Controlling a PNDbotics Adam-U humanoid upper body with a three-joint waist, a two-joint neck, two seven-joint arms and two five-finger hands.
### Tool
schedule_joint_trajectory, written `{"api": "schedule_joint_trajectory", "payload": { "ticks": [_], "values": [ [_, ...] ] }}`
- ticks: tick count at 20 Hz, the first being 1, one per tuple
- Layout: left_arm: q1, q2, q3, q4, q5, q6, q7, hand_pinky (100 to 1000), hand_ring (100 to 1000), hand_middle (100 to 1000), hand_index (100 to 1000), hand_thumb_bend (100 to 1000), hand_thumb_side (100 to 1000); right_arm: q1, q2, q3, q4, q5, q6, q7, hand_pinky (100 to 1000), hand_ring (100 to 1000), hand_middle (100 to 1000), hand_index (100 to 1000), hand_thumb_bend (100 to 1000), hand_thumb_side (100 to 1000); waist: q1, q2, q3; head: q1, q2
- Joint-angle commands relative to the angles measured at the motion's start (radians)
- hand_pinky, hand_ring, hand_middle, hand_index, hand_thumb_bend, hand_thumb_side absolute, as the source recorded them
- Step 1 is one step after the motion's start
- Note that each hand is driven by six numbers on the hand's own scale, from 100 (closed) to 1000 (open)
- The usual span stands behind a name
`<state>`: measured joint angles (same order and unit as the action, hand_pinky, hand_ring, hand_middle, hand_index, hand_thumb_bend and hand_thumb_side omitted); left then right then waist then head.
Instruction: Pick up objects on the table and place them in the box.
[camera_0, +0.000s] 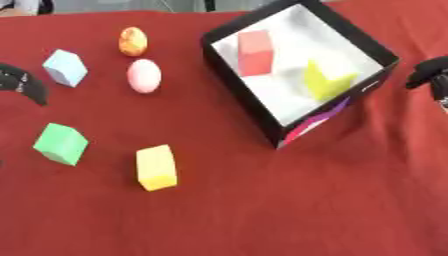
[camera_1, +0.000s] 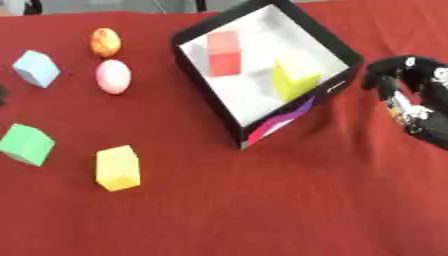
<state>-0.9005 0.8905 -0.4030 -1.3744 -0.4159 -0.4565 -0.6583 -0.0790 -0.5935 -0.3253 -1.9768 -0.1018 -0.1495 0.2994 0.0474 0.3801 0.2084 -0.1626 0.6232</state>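
A black box (camera_0: 262, 112) with a white inside sits at the upper middle, holding a red block (camera_0: 255, 52) and a yellow-green block (camera_0: 325, 80). On the red cloth to its left lie an orange egg (camera_0: 133, 41), a pink egg (camera_0: 144, 75), a light blue block (camera_0: 66, 67), a green block (camera_0: 61, 143) and a yellow block (camera_0: 157, 167). My right hand (camera_1: 407, 95) hangs just right of the box with curled fingers and holds nothing. Only a dark part of my left hand (camera_0: 22, 82) shows at the left edge, beside the light blue block.
The red cloth (camera_0: 289, 210) covers the whole table. A pink and purple pattern (camera_1: 280, 122) marks the box's near corner. A grey floor strip runs along the far edge.
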Motion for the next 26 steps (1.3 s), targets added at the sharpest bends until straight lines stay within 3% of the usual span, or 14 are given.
{"api": "schedule_joint_trajectory", "payload": {
  "ticks": [1,8,13,26],
  "values": [
    [-0.026,0.004,-0.002,0.017,-0.015,-0.030,-0.021,886,881,820,839,641,100,-0.004,-0.025,-0.005,-0.014,0.003,-0.003,0.004,986,671,629,745,100,531,0.001,-0.032,0.001,0.008,0.004],
    [-0.028,-0.006,-0.013,0.030,-0.007,-0.001,-0.010,877,875,828,854,597,100,-0.004,-0.026,-0.003,-0.011,0.005,-0.004,0.006,986,671,629,745,100,530,0.001,-0.032,0.001,0.009,0.005],
    [-0.028,-0.016,-0.013,0.044,0.018,0.040,0.020,856,855,802,842,481,100,-0.004,-0.026,-0.001,-0.012,0.007,-0.006,0.007,986,672,629,745,100,529,0.000,-0.032,0.001,0.010,0.001],
    [-0.024,-0.042,-0.035,0.061,0.072,0.096,-0.030,845,825,750,830,414,139,-0.006,-0.024,0.001,-0.010,0.009,-0.007,0.006,986,672,631,744,100,528,-0.001,-0.030,-0.002,0.014,0.000]
  ]
}}
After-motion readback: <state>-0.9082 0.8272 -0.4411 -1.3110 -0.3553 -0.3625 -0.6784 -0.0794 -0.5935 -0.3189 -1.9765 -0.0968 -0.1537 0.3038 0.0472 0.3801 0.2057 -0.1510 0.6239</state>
